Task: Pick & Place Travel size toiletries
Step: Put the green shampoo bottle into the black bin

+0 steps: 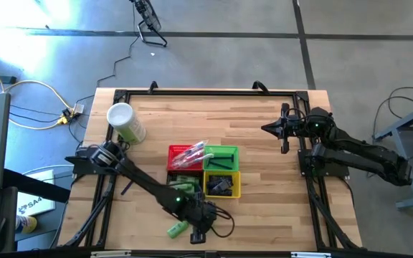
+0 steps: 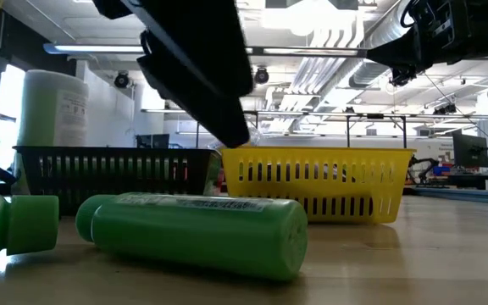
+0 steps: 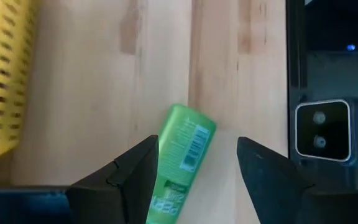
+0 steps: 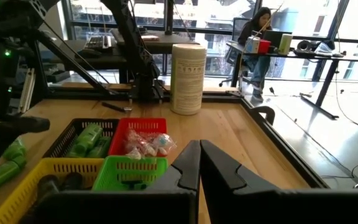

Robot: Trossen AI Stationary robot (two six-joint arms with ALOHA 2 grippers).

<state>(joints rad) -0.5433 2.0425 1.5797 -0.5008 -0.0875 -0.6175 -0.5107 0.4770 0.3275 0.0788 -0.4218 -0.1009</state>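
At table centre: black basket [image 4: 73, 138] holds green bottles [image 4: 87, 139] | left pincer [image 3: 197, 177] agape | right pincer [image 4: 199, 163] closed

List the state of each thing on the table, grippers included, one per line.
left gripper: open, above a green bottle
green bottle: lying on its side on the wood
right gripper: shut, empty, off to the side
red basket: holds wrapped items
white cup: standing upright
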